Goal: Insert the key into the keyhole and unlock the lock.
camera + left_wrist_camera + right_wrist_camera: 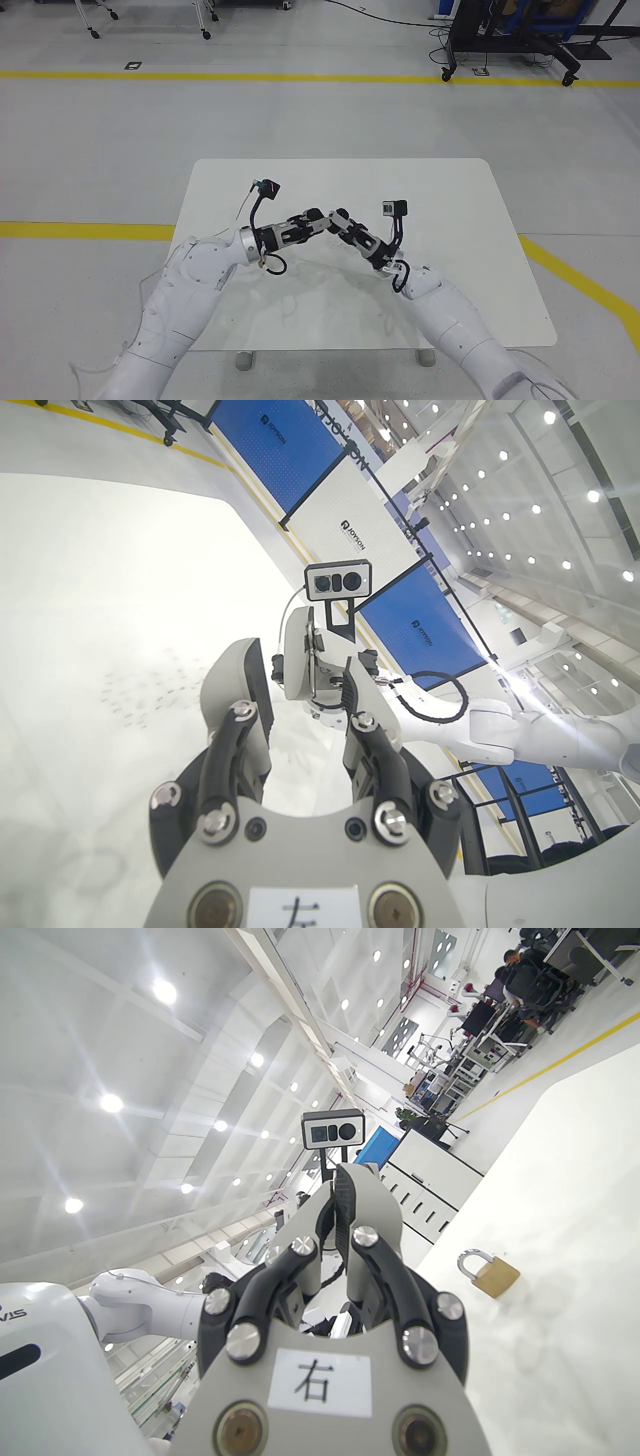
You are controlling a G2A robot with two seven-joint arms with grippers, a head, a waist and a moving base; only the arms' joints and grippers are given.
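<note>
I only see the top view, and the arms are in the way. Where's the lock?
Observer: The padlock lies on the table, apart from both grippers.
Operator: Which arm could grab it?
Observer: The left gripper is open and holds nothing.
Operator: And the other one?
Observer: The right gripper is shut, its pads pressed together.

The lock (496,1279) has a brass-looking body and a glossy metal shackle; the table (575,1153) is smooth, matt white.
</note>
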